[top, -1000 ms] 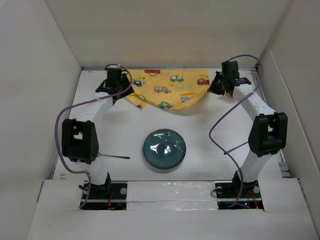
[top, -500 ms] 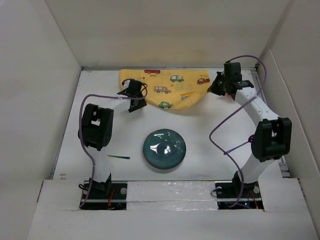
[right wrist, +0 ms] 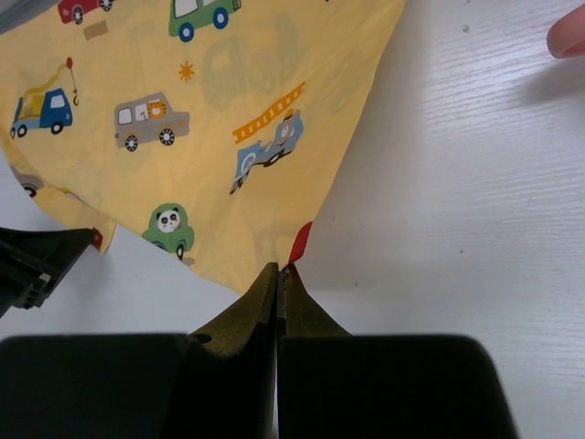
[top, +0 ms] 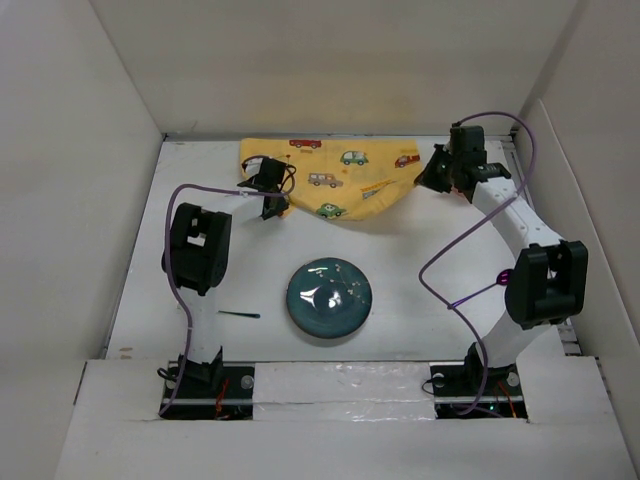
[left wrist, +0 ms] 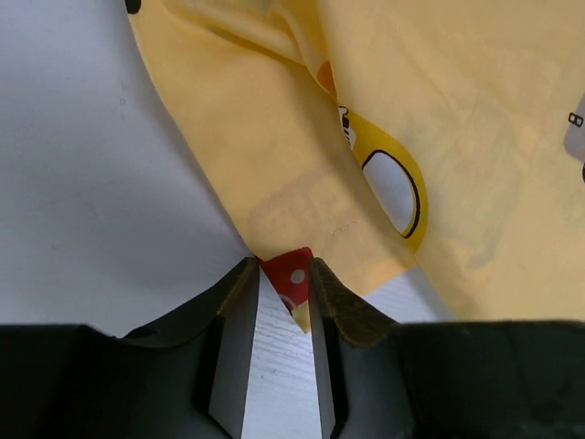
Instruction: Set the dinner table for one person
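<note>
A thin dark utensil [top: 238,314] is lying at the left on the dinner table [top: 420,270], apart from everything. The left gripper [left wrist: 284,274] is closing around a corner of the yellow placemat [top: 335,183], fingers [left wrist: 236,302] standing only slightly apart. The cloth is sagging, rumpled, across the far side. Nearer, at centre, a teal bowl [top: 329,298] is sitting upside down. The right gripper [right wrist: 278,272] is clamping the opposite corner, fingers pressed together.

both arms reach far forward; left gripper [left wrist: 283,274] has fingers slightly apart and right gripper [right wrist: 277,272] has fingers pinched closed.
</note>
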{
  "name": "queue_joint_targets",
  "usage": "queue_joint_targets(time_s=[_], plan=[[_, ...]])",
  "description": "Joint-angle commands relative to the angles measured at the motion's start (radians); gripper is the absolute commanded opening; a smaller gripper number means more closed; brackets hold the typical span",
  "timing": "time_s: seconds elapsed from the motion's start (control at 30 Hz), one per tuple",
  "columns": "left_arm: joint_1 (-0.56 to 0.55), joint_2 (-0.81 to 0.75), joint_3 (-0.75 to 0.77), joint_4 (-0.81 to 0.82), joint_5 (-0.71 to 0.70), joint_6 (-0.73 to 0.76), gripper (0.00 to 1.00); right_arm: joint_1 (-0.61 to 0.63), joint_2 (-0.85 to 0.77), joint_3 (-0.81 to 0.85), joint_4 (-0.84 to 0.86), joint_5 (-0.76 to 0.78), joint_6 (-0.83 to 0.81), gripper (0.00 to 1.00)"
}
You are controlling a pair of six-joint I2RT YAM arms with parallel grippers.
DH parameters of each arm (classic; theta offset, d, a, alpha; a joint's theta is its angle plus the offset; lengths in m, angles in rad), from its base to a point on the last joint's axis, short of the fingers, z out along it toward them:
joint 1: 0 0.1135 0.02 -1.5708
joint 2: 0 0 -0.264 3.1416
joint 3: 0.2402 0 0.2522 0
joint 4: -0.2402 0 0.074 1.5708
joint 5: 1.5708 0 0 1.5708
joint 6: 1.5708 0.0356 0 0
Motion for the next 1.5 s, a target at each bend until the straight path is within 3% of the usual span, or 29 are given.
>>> queue_joint_targets(time_s=[0.0,0.13,0.23,0.4,0.7,0.87,1.03,1.23,1.4,1.47], plan=[[0.002,0.026,0.018,-0.033,-0.007,-0.005,0.25,0.010,-0.059,0.028,0.038,-0.014,-0.007,0.00],[0.002,0.037,0.033,-0.037,0.006,0.002,0.07,0.010,-0.073,0.042,0.043,-0.020,-0.004,0.00],[0.002,0.043,0.050,-0.048,0.007,0.009,0.00,0.010,-0.085,0.053,0.044,-0.027,-0.004,0.00],[0.002,-0.006,0.033,-0.048,-0.009,0.032,0.00,0.010,-0.108,0.064,0.026,-0.027,-0.018,0.00],[0.060,-0.368,-0.145,-0.016,-0.013,0.113,0.00,0.010,-0.225,0.085,-0.038,-0.018,-0.044,0.00],[0.095,-0.567,-0.165,-0.022,0.042,0.099,0.00,-0.002,-0.306,0.126,-0.058,0.006,-0.042,0.00],[0.160,-0.614,-0.058,-0.013,0.125,0.082,0.00,-0.022,-0.277,0.237,-0.062,0.011,-0.032,0.00],[0.203,-0.453,0.218,-0.008,0.202,0.064,0.00,-0.031,-0.098,0.405,-0.023,-0.004,-0.007,0.00],[0.299,-0.287,0.581,-0.044,0.352,-0.066,0.00,-0.057,0.152,0.816,-0.134,-0.072,0.024,0.00],[0.315,-0.264,0.645,-0.019,0.392,-0.099,0.00,-0.066,0.210,0.925,-0.152,-0.089,0.034,0.00]])
